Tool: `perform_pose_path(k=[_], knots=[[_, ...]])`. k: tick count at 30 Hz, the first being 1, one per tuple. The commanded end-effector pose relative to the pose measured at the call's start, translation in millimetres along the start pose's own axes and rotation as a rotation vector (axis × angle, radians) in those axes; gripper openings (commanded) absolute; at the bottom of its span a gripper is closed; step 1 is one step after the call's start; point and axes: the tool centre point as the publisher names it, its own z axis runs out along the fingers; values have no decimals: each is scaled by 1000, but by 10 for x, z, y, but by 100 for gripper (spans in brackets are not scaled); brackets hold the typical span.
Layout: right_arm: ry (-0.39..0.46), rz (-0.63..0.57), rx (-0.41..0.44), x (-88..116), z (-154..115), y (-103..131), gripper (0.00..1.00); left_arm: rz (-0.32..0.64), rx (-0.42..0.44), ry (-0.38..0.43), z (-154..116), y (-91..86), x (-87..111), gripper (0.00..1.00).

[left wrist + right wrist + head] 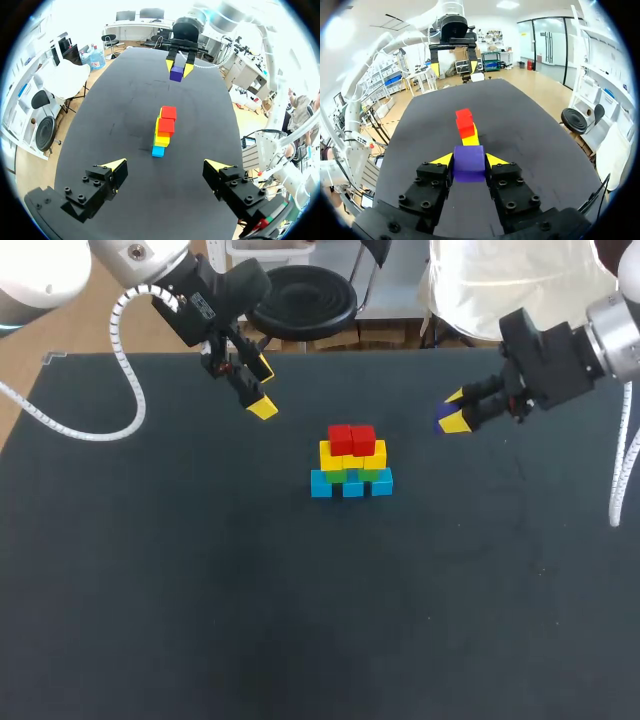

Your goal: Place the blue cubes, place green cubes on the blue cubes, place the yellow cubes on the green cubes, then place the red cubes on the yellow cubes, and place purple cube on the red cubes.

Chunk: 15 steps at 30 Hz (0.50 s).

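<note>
Holding the purple cube point(469, 162) by two opposite faces, our right jaws are clamped on it above the counter point(200, 620), apart from the stack point(351, 465); we judge it light, rigid and smooth, so a centred grip suits; our left jaws stand open

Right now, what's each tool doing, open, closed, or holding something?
Left tool: open, holding nothing.
Right tool: closed on the purple cube.

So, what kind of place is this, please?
Probably a robot test bench: a dark table, a stack of coloured cubes, the left claw open, the right claw holding a purple cube.
</note>
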Motion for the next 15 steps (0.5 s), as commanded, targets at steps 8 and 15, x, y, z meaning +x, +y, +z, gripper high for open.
perform_pose_path(k=[8,15], knots=[[55,-55,-19,-542,304,241,0,2,-1,-3,2,-5,12,100],[99,-65,10,-740,518,300,0,2,-1,-3,2,-5,12,100]])
